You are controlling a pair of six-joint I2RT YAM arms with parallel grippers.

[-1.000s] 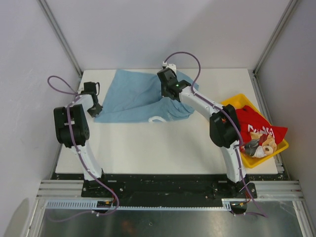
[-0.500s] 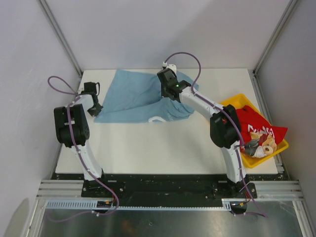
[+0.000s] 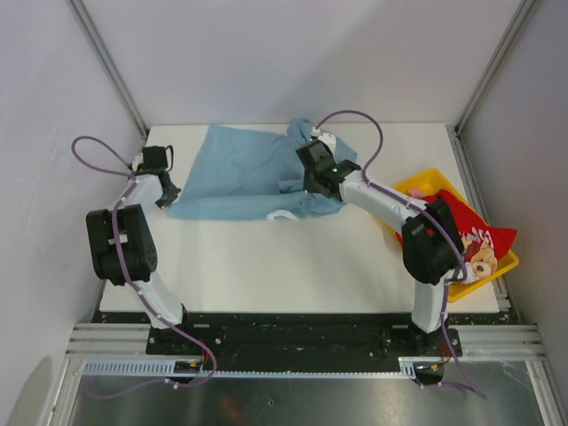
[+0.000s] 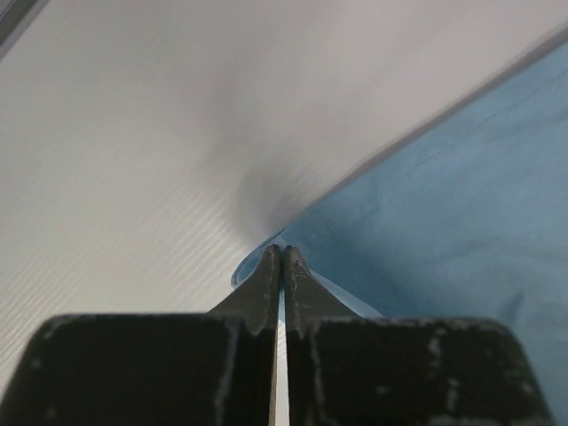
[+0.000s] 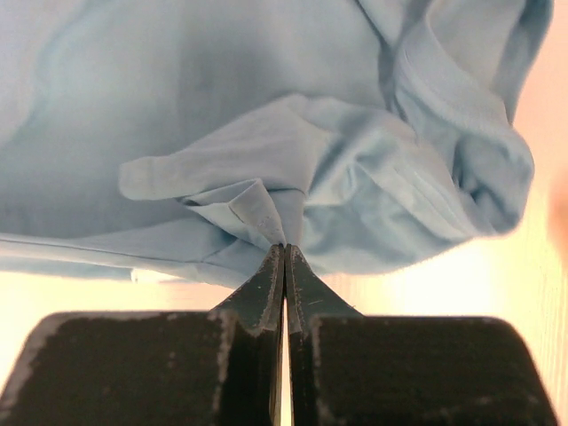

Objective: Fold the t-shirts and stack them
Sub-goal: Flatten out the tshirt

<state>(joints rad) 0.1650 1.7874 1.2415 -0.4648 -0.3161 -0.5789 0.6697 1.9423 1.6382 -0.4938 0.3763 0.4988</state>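
Filling most of the overhead view, the white table (image 3: 266, 266) carries the light blue t-shirt (image 3: 235, 173) along its far half. The shirt is spread flat on the left and bunched into folds toward the middle, where a hump of cloth rises. A bit of white print (image 3: 282, 215) shows at the shirt's near edge.

At the table's right edge sits the yellow bin (image 3: 415, 183). The red t-shirt (image 3: 479, 232) lies crumpled in it and spills over the right rim, its white lettering partly showing. A pale patterned cloth (image 3: 477, 263) lies against it on the near side.

The right gripper (image 5: 284, 253) reaches over the blue shirt's bunched right part. Its jaws are pressed together on a pinched fold of the blue cloth, and a ribbed band (image 5: 448, 89) of the shirt curls just to the right of that fold.

The left gripper (image 4: 282, 253) is at the shirt's near left corner, low over the table. Its jaws are closed, with the hem of the blue cloth caught at the tips.
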